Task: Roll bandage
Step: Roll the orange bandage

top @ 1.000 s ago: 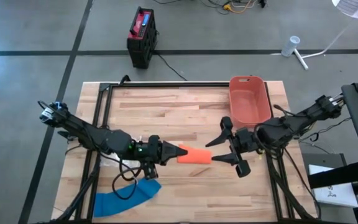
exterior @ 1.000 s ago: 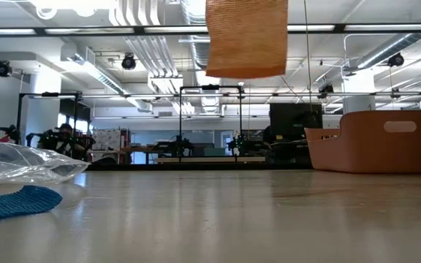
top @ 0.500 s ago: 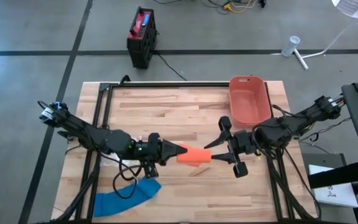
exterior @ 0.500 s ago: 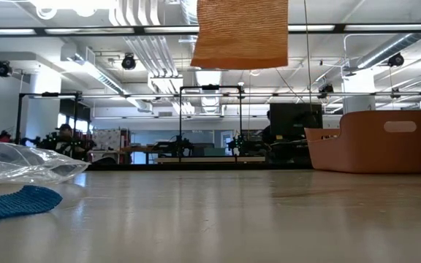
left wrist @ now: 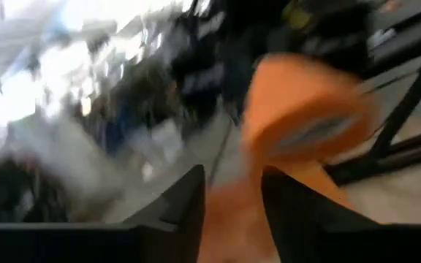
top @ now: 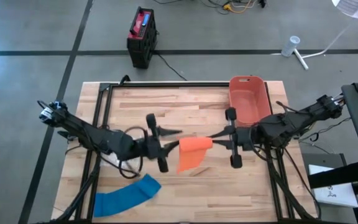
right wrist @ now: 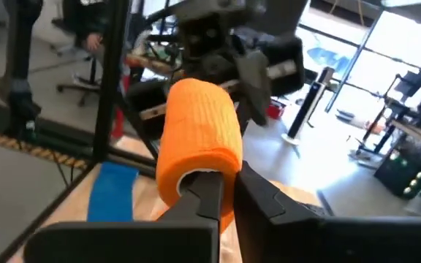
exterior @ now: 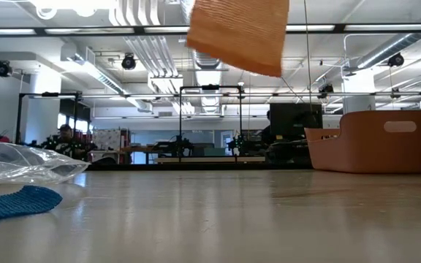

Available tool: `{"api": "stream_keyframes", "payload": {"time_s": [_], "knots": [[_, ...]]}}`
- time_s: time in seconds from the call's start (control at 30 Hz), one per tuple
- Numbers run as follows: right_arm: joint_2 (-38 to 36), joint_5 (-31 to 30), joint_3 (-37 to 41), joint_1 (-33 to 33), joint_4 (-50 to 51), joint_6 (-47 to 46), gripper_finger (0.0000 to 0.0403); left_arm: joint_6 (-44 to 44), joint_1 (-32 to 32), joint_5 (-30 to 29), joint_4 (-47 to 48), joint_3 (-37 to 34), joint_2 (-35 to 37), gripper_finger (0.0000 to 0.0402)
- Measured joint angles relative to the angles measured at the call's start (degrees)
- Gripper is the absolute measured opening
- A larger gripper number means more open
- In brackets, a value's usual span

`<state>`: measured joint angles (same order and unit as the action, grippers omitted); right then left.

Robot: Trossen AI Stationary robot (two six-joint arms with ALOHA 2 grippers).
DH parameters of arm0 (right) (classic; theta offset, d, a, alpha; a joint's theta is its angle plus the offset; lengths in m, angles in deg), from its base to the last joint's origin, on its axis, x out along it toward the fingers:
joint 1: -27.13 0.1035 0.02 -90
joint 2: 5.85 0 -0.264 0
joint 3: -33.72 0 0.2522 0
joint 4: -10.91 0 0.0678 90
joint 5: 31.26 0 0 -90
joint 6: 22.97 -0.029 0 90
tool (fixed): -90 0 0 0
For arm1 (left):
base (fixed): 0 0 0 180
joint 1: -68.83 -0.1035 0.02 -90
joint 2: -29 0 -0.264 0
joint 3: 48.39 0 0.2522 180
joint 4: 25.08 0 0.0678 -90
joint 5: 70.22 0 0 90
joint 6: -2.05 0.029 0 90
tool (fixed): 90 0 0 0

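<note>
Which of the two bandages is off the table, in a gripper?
The orange bandage, pinched by the shut right gripper above the table. The blue bandage lies flat near the table's front edge, untouched.

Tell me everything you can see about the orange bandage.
The orange bandage is ribbed elastic fabric, partly wound into a roll with a hollow core and a loose tail hanging down. It is held up off the table, mid-table. The right claw is shut on the roll's edge; the left claw stands open beside it, not gripping.
</note>
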<state>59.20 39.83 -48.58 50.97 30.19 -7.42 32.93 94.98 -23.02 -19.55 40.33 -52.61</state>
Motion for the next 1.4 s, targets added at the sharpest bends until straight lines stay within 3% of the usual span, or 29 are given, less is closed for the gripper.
{"api": "stream_keyframes", "payload": {"time_s": [0.1, 0.23, 0.53, 0.77, 0.87, 0.97, 1.17, 1.4], "knots": [[-0.5, 0.3, 0.1, 0.1, 1.0, 3.2, 0.0005, -10.7, 0.0, -0.2, 6.7, 0.0, 0.4, 0.016], [-0.8, -0.7, 0.1, 0.1, 1.8, 7.3, 0.0005, -18.9, 0.1, 0.0, 7.2, -0.2, 0.2, 0.02], [-0.8, -0.7, 0.5, 0.1, 1.8, 16.5, 0.0005, -15.0, -0.1, -0.1, 5.7, -0.4, 0.2, 0.027], [-0.7, -0.7, 1.2, 0.0, 0.6, 17.5, 0.0005, -15.4, -2.4, 5.9, 1.5, -0.9, -2.9, 0.0279], [-0.7, -0.7, 1.4, 0.0, -0.3, 17.5, 0.0005, -16.0, -3.3, 6.0, -0.3, -0.9, -4.3, 0.0257], [-0.7, -0.7, 1.4, 0.0, -0.3, 17.1, 0.0005, -16.4, -4.1, 5.9, -1.3, -0.9, -5.1, 0.0207], [-0.7, -0.7, 1.4, 0.0, -0.6, 13.9, 0.0005, -17.3, -4.3, 5.0, -1.6, -0.9, -5.3, 0.0029], [-0.9, -0.6, 1.4, 0.0, -2.2, 7.0, 0.0005, -19.0, -4.5, -0.9, 0.8, -1.2, -5.3, 0.0002]]}}
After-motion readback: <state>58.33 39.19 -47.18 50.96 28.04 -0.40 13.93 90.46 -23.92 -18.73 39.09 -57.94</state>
